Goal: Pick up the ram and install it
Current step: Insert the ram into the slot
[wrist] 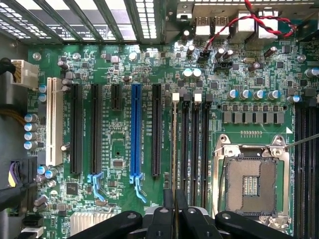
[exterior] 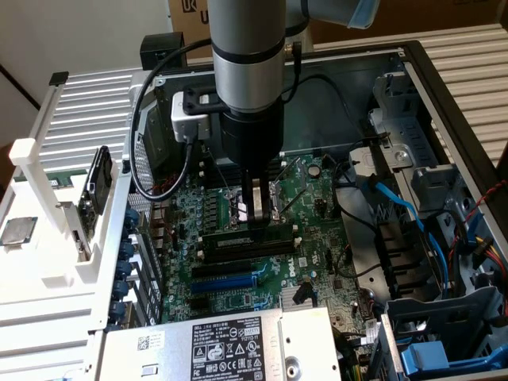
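Dark-green ram (exterior: 226,236) stood on edge near the blue slot (exterior: 226,279), parallel to it; your gripper (exterior: 255,219) had its 2 fingers clamped on the ram.

On the black sticker (exterior: 234,349) of the grey metal power-supply box (exterior: 127,349) I read "DELL"; its finer print defeats me. The pale cardboard box (exterior: 189,8) shows "UK". White lettering on the green motherboard (wrist: 124,144) reads "DELL".
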Controlling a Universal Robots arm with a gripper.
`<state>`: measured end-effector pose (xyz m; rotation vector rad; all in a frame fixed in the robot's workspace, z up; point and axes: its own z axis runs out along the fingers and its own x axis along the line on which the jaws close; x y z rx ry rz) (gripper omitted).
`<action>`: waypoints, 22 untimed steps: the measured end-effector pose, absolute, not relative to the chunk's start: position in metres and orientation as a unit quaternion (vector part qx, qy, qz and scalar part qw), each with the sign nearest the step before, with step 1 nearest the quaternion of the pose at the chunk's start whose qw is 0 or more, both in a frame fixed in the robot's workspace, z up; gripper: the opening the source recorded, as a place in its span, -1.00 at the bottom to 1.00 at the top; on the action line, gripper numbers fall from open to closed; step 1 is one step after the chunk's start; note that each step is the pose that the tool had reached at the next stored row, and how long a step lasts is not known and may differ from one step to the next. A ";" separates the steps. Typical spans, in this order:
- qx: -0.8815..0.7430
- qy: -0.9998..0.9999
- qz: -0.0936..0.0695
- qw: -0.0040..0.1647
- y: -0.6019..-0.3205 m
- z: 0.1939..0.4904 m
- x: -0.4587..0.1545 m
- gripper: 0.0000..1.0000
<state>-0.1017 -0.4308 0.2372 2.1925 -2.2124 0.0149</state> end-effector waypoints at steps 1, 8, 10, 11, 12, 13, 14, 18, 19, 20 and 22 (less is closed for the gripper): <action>0.704 -0.710 0.005 0.013 -0.431 0.237 -0.102 -0.75; 0.704 -0.710 0.005 0.013 -0.430 0.237 -0.102 -0.75; 0.704 -0.710 0.005 0.013 -0.430 0.237 -0.102 -0.75; 0.704 -0.710 0.005 0.014 -0.430 0.237 -0.102 -0.75; 0.704 -0.710 0.005 0.013 -0.430 0.236 -0.102 -0.75; 0.704 -0.710 0.005 0.013 -0.430 0.236 -0.102 -0.75; 0.704 -0.710 0.005 0.013 -0.430 0.236 -0.102 -0.75; 0.704 -0.710 0.005 0.013 -0.430 0.235 -0.102 -0.75; 0.704 -0.710 0.005 0.013 -0.430 0.235 -0.102 -0.75; 0.704 -0.710 0.005 0.013 -0.430 0.234 -0.102 -0.75; 0.704 -0.710 0.005 0.013 -0.430 0.234 -0.102 -0.75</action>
